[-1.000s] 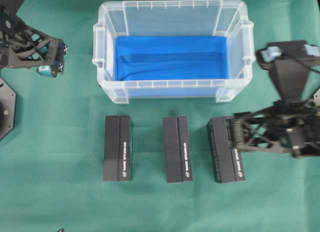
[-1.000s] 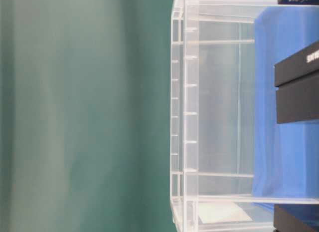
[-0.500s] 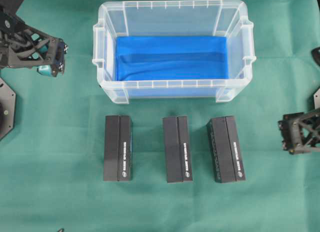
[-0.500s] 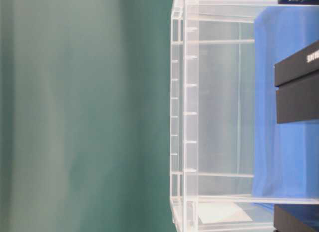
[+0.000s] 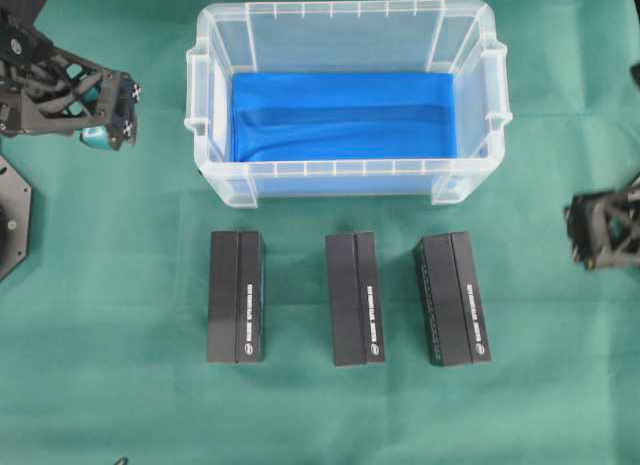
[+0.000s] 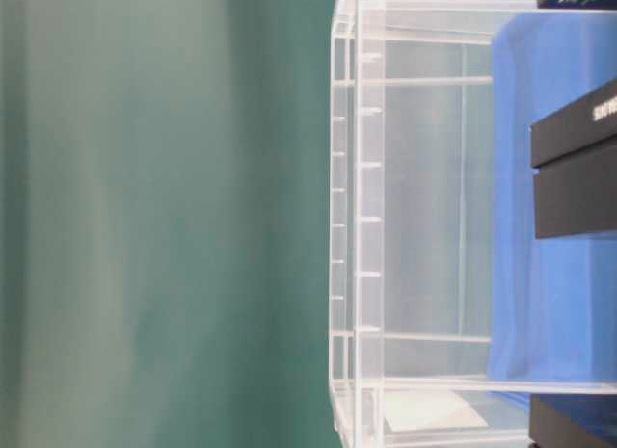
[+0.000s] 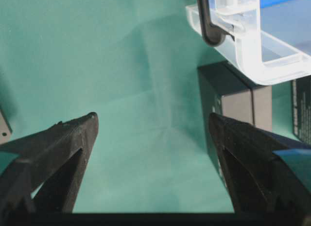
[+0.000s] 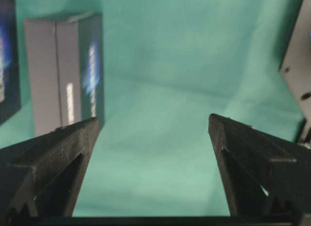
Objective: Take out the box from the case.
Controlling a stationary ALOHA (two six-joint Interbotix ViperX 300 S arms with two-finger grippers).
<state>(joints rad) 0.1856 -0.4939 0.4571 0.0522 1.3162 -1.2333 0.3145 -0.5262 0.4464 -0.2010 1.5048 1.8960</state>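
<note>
1. Nearest us, three black boxes [image 5: 355, 299] lie in a row on the green surface [image 5: 120, 385], all outside the case.
2. Both claws hang spread wide and empty: right claw [image 5: 598, 233] well clear of the boxes, left claw [image 5: 108, 110] beside the case.
3. Beyond, the case [image 5: 345, 175] shows only blue lining, so the best move looks like backing off without nudging the row.

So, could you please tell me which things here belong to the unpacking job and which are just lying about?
Job:
- case, only blue lining inside
- three black boxes, outside on the cloth
- left pincer, open
- right pincer, open

Lying about:
- green cloth
</note>
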